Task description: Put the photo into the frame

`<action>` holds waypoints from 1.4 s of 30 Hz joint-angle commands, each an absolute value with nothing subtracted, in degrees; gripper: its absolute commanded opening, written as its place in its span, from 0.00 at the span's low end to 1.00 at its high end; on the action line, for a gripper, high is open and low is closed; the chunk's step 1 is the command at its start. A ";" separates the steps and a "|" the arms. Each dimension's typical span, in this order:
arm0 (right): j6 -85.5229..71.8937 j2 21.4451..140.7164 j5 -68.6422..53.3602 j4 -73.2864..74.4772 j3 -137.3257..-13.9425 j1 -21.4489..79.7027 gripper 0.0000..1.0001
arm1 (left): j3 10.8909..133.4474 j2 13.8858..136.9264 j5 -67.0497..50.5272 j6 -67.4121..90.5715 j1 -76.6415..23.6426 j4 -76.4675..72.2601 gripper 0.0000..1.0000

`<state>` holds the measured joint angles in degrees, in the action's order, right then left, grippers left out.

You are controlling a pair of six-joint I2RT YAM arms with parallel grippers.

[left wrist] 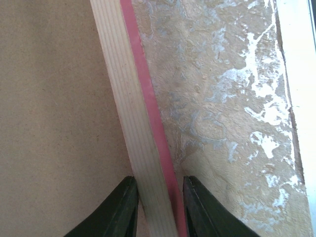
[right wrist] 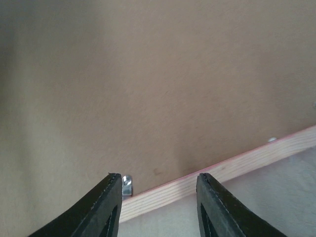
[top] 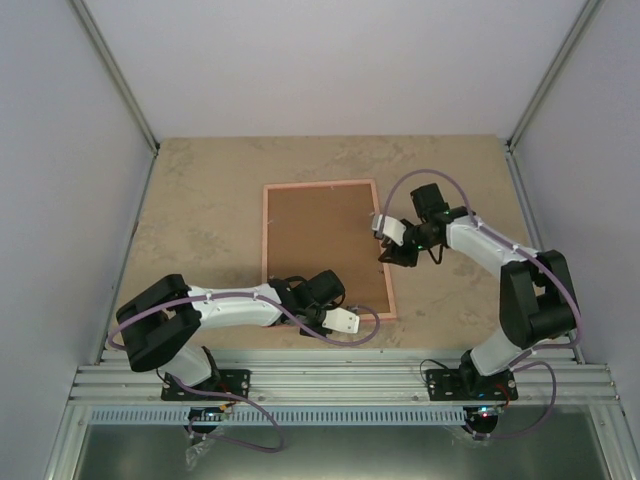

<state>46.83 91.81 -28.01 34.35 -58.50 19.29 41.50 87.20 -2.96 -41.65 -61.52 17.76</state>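
Observation:
The frame (top: 266,240) lies back-up on the table, its paler wood side facing up, with the brown backing board (top: 320,240) set inside it. The photo is hidden. My left gripper (top: 340,315) sits at the frame's near edge. In the left wrist view its jaws (left wrist: 159,178) are snug on either side of the frame's rail (left wrist: 131,98), with the backing board (left wrist: 54,108) to the left. My right gripper (top: 387,256) hovers over the frame's right edge. It is open (right wrist: 159,175) above the rail (right wrist: 232,165), with nothing between its fingers.
A small metal clip (right wrist: 127,185) sits on the backing board (right wrist: 158,74) beside my right gripper's left finger. The mottled beige tabletop (left wrist: 222,98) surrounds the frame. White walls enclose the table on three sides, and an aluminium rail (top: 340,380) runs along the near edge.

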 commanded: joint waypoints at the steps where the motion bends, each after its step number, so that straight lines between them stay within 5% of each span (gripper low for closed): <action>1: 50.27 93.56 -19.62 36.92 -59.08 23.10 0.39 | 39.41 87.46 -5.85 -42.37 -61.57 19.14 0.28; 26: 53.52 102.28 2.42 35.74 -62.02 30.91 0.25 | 38.52 87.64 -6.87 -43.52 -61.59 19.35 0.22; 31: 47.43 98.51 -4.29 37.11 -65.64 30.89 0.40 | 40.09 87.85 -5.75 -39.94 -61.56 18.41 0.27; 35: 39.54 93.40 -9.14 35.68 -67.89 29.06 0.67 | 41.57 88.84 -3.49 -36.75 -61.57 17.08 0.28; 38: 33.03 90.13 -13.88 34.65 -68.74 24.92 0.83 | 42.21 88.93 -2.46 -35.68 -61.60 16.97 0.23; 42: 23.32 88.08 -24.60 34.64 -68.54 17.21 0.85 | 44.44 86.74 -2.45 -34.04 -61.58 17.99 0.07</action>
